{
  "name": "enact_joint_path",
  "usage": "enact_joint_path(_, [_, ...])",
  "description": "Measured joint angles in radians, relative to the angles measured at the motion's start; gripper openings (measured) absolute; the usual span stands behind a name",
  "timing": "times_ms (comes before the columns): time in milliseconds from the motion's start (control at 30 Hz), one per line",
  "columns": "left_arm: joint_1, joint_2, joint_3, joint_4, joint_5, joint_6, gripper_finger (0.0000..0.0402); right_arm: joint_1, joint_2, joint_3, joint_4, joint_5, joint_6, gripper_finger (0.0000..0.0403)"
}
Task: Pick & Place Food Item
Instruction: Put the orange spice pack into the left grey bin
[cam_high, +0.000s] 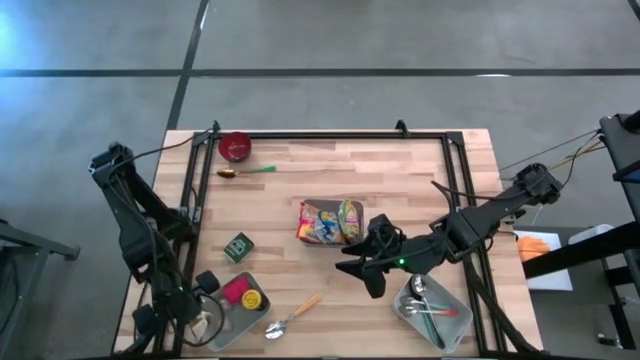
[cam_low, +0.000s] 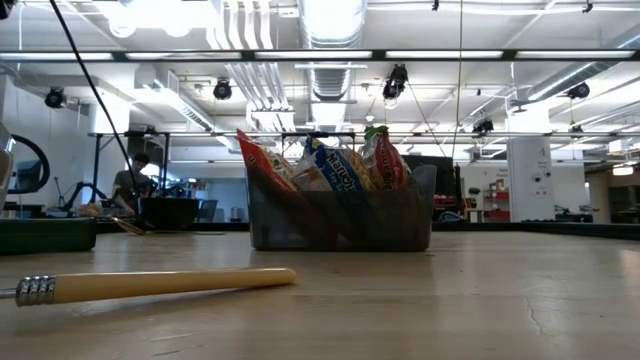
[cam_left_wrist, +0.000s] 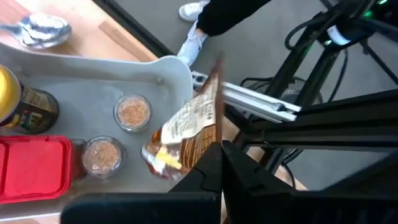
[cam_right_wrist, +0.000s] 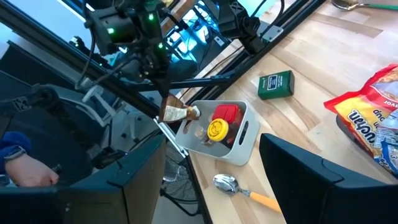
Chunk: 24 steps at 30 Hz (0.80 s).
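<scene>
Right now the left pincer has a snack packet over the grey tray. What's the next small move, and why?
Probably ease the left pincer down a little and release. It is shut on the packet, which hangs over the tray's corner, just past two small jars. A lower release should keep the packet inside the rim. The right pincer waits open near the snack basket.

The pale butcher-block wooden tabletop (cam_high: 330, 170) looks matt and smooth. A glossy crinkled plastic snack packet (cam_left_wrist: 186, 134) shines. The light grey plastic bin (cam_right_wrist: 239, 146) appears matt; the shiny metal spoon with wooden handle (cam_high: 292, 315) gleams.
</scene>
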Motion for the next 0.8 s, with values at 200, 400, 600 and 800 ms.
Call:
enact_joint_path(200, [0.000,-0.036,-0.008,-0.003,-0.011,-0.002,0.0000,0.000,0.000,0.000,0.000,0.001,-0.004,0.0256])
enact_joint_path(400, [0.001,-0.035,-0.039,0.015,-0.019,0.005,0.0000,0.000,0.000,-0.002,0.000,0.004,-0.004,0.0256])
enact_joint_path(600, [0.002,-0.035,-0.084,0.061,-0.018,0.008,0.0000,0.000,0.000,-0.002,0.000,0.024,-0.004,0.0256])
enact_joint_path(800, [0.003,-0.047,-0.137,0.090,-0.019,0.007,0.0000,0.000,0.000,-0.002,0.001,0.026,0.001,0.0256])
